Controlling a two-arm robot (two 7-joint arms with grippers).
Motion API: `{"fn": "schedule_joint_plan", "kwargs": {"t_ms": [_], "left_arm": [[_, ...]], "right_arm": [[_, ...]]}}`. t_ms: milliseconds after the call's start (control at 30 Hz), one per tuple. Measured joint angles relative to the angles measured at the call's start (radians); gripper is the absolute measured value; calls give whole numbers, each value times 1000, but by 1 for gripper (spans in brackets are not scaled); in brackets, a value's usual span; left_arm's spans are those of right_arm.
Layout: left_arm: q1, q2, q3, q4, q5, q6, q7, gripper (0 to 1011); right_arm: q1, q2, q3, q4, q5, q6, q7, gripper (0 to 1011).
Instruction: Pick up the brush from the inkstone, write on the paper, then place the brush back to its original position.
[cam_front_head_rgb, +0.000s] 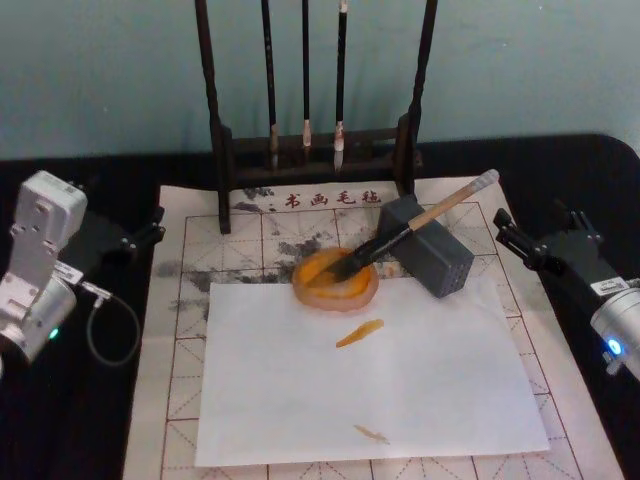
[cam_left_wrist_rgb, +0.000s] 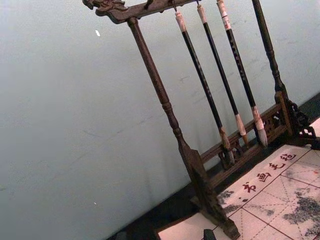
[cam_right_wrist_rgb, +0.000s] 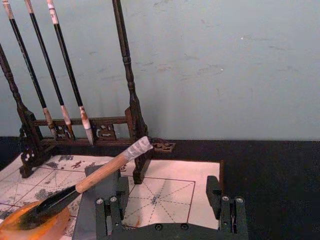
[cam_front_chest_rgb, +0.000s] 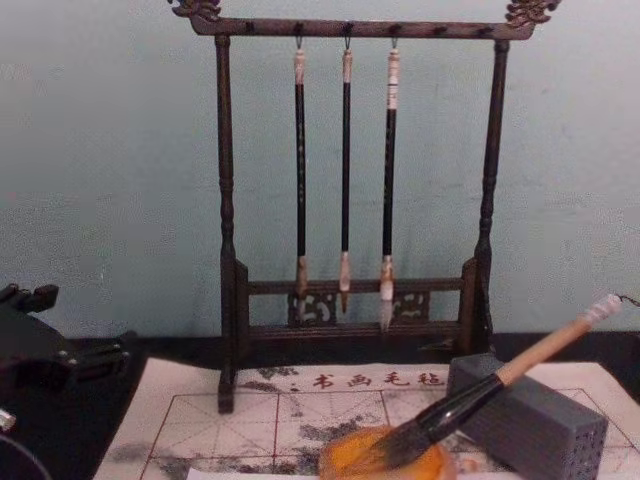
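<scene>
A plain pale blue-green wall stands close behind the work surface, faintly scuffed and evenly lit. A black tabletop meets its base. A dark wooden brush rack stands at the wall, three thin brushes hanging from its top bar, directly behind the parked tool.

The brush tip is lost in the orange dish. A white sheet hides much of the paper, ending just above the head view's bottom edge.
</scene>
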Motion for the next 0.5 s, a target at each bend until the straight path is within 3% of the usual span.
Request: {"fn": "schedule_joint_plan", "kwargs": {"t_ms": [500], "left_arm": [[0,0,0,0,0,0,0,1001]], "right_arm": [[0,0,0,0,1,0,0,1002]]}}
